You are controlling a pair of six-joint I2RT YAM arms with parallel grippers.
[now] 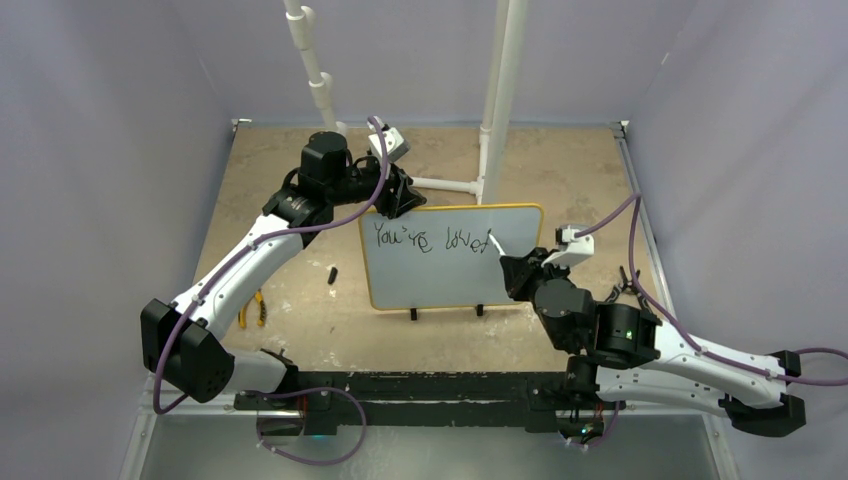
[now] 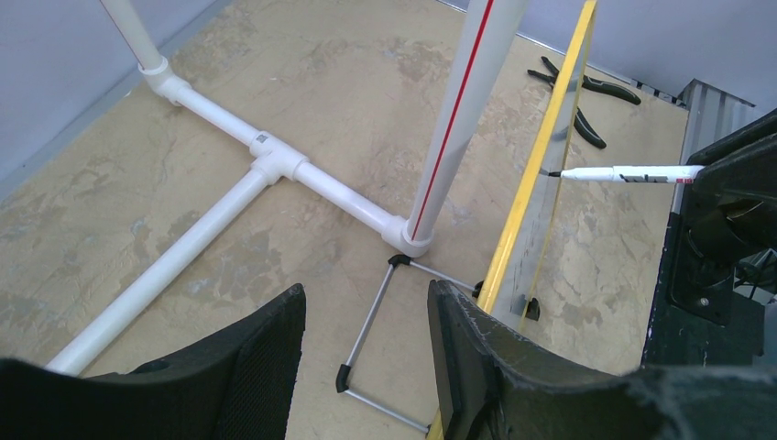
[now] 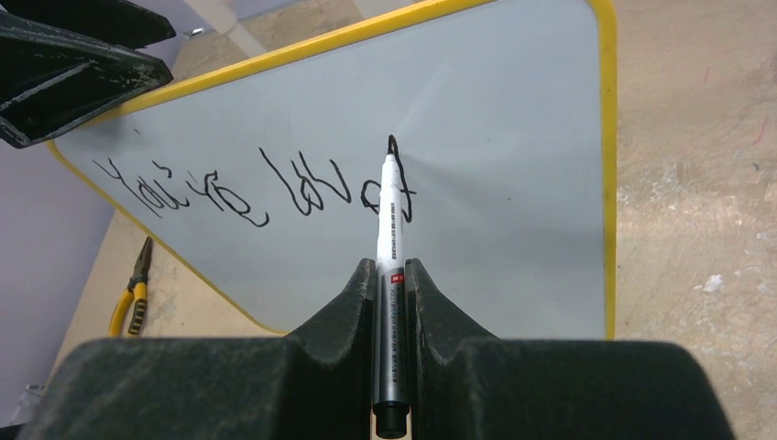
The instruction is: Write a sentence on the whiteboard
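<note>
The whiteboard [image 1: 450, 282], with a yellow frame, stands upright mid-table. It also shows in the right wrist view [image 3: 522, 119], and edge-on in the left wrist view [image 2: 541, 156]. One line of the sentence [image 1: 425, 238] is on it in black script, roughly "You're love" plus one more letter [image 3: 261, 188]. My right gripper [image 1: 512, 266] [image 3: 391, 266] is shut on a silver-white marker [image 3: 390, 225] [image 2: 632, 173]. The marker's tip touches the board at the last letter. My left gripper [image 1: 395, 198] [image 2: 366, 302] is open at the board's top left corner, with one finger [image 2: 476, 348] by the yellow edge.
White PVC pipes [image 1: 500, 100] [image 2: 275, 165] stand behind the board. The board's wire stand [image 2: 366, 325] rests on the table behind it. Yellow-handled pliers [image 1: 258, 308] [image 3: 133, 293] and a small black cap [image 1: 332, 272] lie to the left. Black pliers [image 2: 586, 87] lie to the right.
</note>
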